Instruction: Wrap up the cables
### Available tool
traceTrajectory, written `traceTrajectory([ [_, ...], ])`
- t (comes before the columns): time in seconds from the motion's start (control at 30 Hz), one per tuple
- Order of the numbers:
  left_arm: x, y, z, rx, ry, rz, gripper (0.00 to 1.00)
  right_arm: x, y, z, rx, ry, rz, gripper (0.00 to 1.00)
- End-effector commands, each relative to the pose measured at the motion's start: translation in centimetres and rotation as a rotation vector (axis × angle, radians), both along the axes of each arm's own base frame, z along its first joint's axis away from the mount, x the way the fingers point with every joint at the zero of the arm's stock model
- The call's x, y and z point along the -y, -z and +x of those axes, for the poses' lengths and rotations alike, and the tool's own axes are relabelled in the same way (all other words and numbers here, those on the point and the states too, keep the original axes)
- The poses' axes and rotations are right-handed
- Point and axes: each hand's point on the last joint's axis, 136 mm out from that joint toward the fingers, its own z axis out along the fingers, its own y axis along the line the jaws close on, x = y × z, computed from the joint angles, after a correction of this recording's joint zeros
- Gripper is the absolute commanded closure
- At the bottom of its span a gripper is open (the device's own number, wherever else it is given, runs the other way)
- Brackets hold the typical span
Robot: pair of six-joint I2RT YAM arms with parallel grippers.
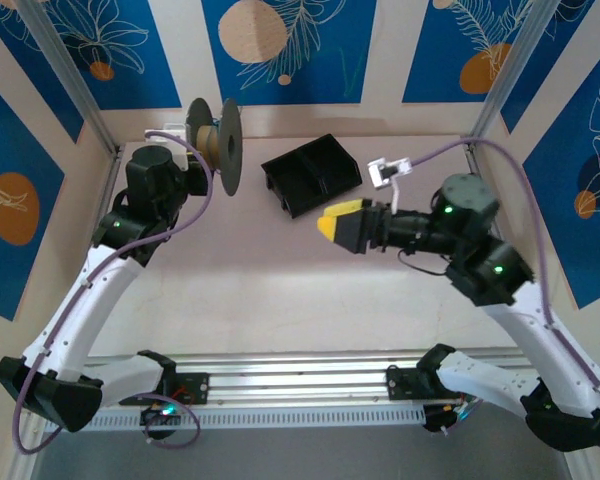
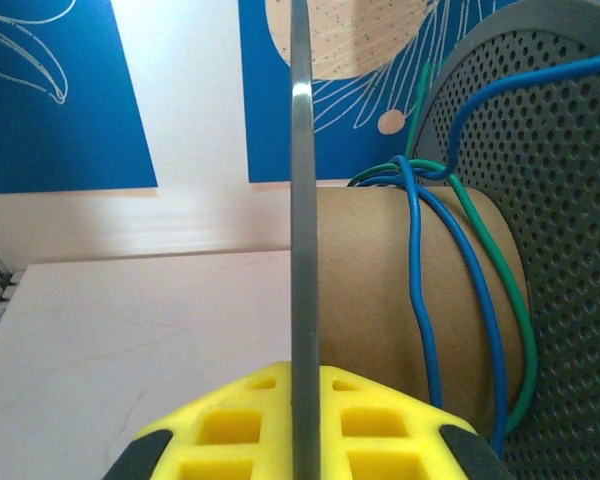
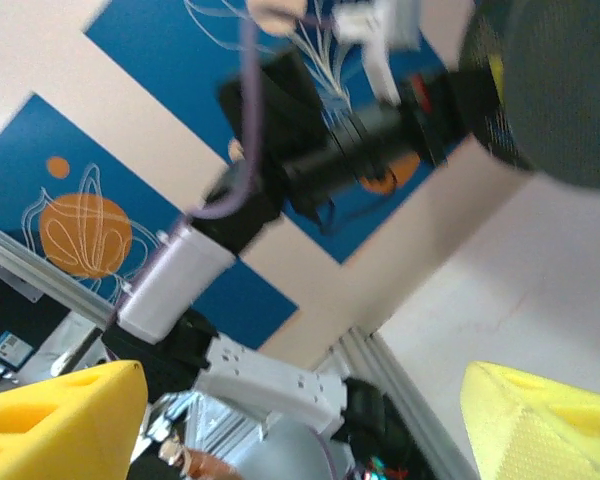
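In the top view, a spool (image 1: 216,146) is seen standing on edge in the upper left of the frame, near the back wall, with two dark round flanges and a cardboard core between them. The cables (image 2: 423,300) are found on that core. In the left wrist view, blue and green strands are seen looped loosely around the brown cylinder in the right half of the frame, and one blue strand is carried up across the perforated grey flange (image 2: 565,230) toward the upper right corner. The spool's other flange is seen edge-on as a thin grey line down the middle of that view. The left gripper (image 2: 302,400) is closed on it, a yellow finger being pressed against each face at the bottom of the frame. The right gripper (image 1: 330,223) is held over the table (image 1: 280,300) at the centre of the top view, pointed toward the left and just below a black two-compartment tray (image 1: 310,177). Its jaws are spread wide, the yellow fingers (image 3: 60,420) being seen well apart at the lower left and lower right corners of the right wrist view. The left arm and the spool are shown blurred across the upper part of that view.
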Motion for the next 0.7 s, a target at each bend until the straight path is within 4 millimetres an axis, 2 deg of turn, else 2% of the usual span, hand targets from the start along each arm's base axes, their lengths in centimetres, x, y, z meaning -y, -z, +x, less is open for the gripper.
traceTrajectory([
  [0.0,1.3,-4.1,-1.5,0.137,0.108,0.01,1.0,1.6,2.4,2.4,-0.011,0.136,-0.185,0.18],
  [0.1,2.3,-2.8,-2.5,0.079,0.192,0.04,1.0,2.8,2.6,5.1,-0.053,0.215,-0.234,0.19],
  [0.2,2.5,-1.4,-3.7,0.043,0.231,0.052,1.0,3.8,3.3,8.2,-0.108,0.26,-0.268,0.21],
  [0.33,2.9,-0.2,-5.3,0.035,0.281,0.05,1.0,4.9,5.5,12.6,-0.191,0.287,-0.314,0.24],
  [0.5,3.6,1.6,-6.8,-0.029,0.365,0.081,1.0,6.6,8.6,17.9,-0.205,0.346,-0.438,0.25],
  [0.67,4.6,3.5,-7.5,-0.101,0.438,0.102,1.0,7.6,12.2,21.5,-0.241,0.326,-0.571,0.26],
])
